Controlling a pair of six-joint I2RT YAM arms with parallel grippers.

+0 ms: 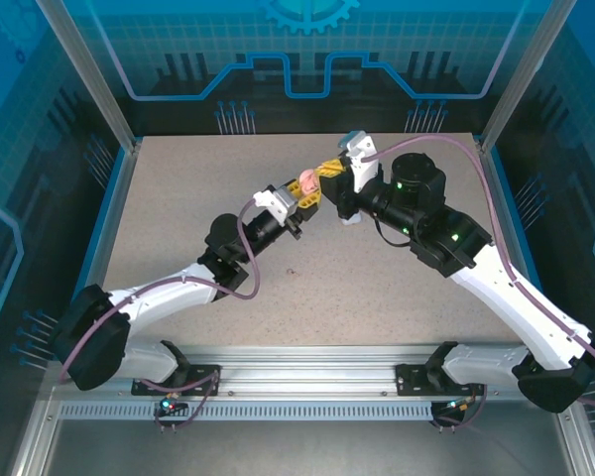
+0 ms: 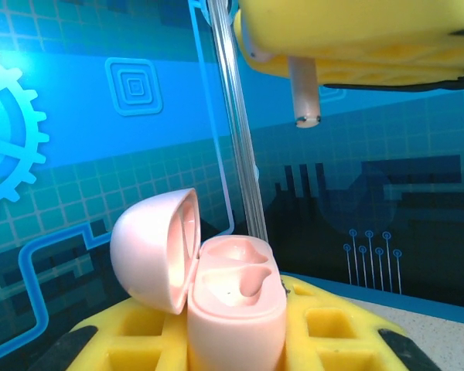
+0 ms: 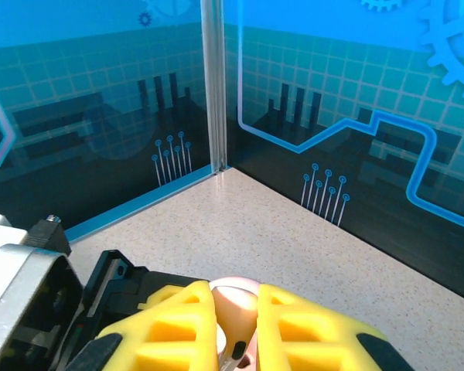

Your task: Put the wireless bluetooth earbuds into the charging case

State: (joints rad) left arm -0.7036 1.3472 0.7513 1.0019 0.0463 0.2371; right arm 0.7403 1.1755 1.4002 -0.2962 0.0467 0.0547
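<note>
Holding a pink case [image 2: 236, 309] in the left claw [image 1: 304, 190], clenched on its lower half between yellow fingers [image 2: 332, 328]. Carries it upright and lifted off the desk [image 1: 377, 288], past the middle toward the far side. Shows, in the left wrist view, its lid [image 2: 151, 251] swung open to the left on a side hinge, with two pink hollows [image 2: 236, 251] bared on top. Nothing sits in those hollows.

Pinching one earbud [image 2: 305, 93] in the right claw [image 1: 329, 171], clenched on its body, with the pale stem poking straight down from under that claw's yellow fingers [image 2: 356, 39]. Hangs above the open case and apart from it, a little right of the hollows as seen from the left wrist. Meets the left claw tip to tip in the top view, very near, with both arms reaching inward over the desk. Looks out, from the right wrist, across the desk to the blue walls, with the earbud low in the gap between two yellow fingers [image 3: 178, 325]. Stands before blue printed walls [image 2: 62, 116] and a clear corner post [image 3: 213, 85] at the desk's far edge.
</note>
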